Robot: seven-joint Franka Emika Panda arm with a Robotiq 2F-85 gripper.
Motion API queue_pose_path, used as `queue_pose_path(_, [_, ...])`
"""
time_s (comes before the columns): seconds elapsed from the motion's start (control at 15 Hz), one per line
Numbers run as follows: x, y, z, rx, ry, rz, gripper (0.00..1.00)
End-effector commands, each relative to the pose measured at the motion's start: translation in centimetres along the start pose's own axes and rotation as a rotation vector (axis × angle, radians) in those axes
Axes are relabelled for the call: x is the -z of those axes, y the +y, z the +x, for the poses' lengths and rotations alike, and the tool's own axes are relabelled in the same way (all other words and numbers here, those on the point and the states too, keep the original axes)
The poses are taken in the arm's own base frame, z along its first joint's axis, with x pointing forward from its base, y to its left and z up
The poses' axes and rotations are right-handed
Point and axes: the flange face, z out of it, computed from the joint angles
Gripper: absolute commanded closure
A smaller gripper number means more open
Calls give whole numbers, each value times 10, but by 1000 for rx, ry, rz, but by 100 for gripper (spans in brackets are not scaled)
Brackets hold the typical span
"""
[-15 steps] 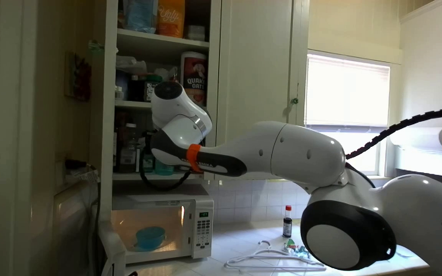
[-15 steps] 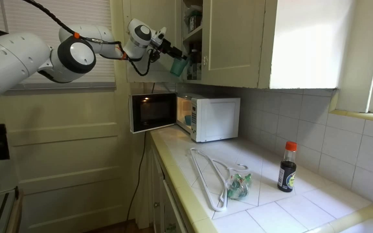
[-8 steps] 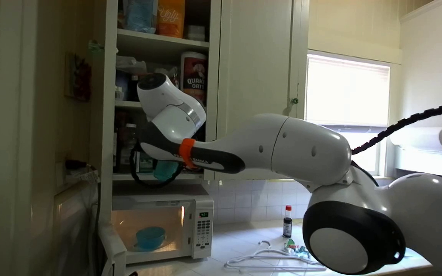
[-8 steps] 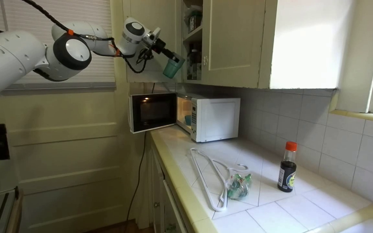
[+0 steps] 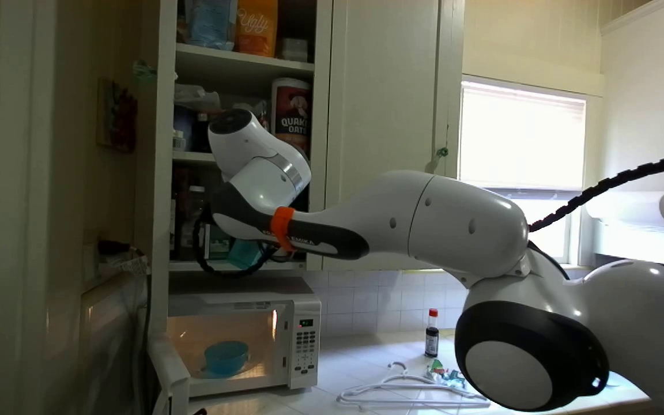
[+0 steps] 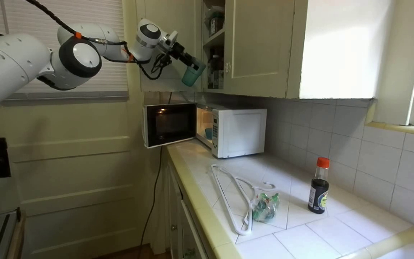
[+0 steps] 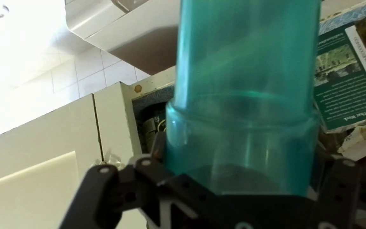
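Okay, tool (image 6: 194,66) gripping teal cup (image 6: 192,77), jaws on either side of its wider end, presumably because that band gives a secure hold. Cup hangs tilted in front of the open cabinet (image 5: 322,104), higher than the microwave (image 6: 241,133); lean likely follows the tool's downward slant. Blue bowl (image 5: 226,358) sits inside, in view because the microwave door (image 6: 171,124) stands open.

On the tiled counter (image 6: 311,239), a white hanger (image 6: 243,191) lies beside a crumpled plastic bag (image 6: 266,207), near an upright, red-capped sauce bottle (image 6: 318,194). The microwave (image 6: 241,133) is open, a blue bowl (image 5: 226,357) inside. An oats canister (image 5: 293,112) stands in the cupboard (image 5: 323,34); the dim lower shelf (image 5: 183,266) holds what look like bottles (image 5: 193,230).
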Motion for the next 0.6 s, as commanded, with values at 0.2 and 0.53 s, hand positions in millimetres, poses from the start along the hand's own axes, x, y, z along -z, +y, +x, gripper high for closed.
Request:
queue_pose_path(0.2, [-19,30,42,74,-213,-15,29])
queue_pose_path(0.53, [-40,67,74,-41,-275,-157,29])
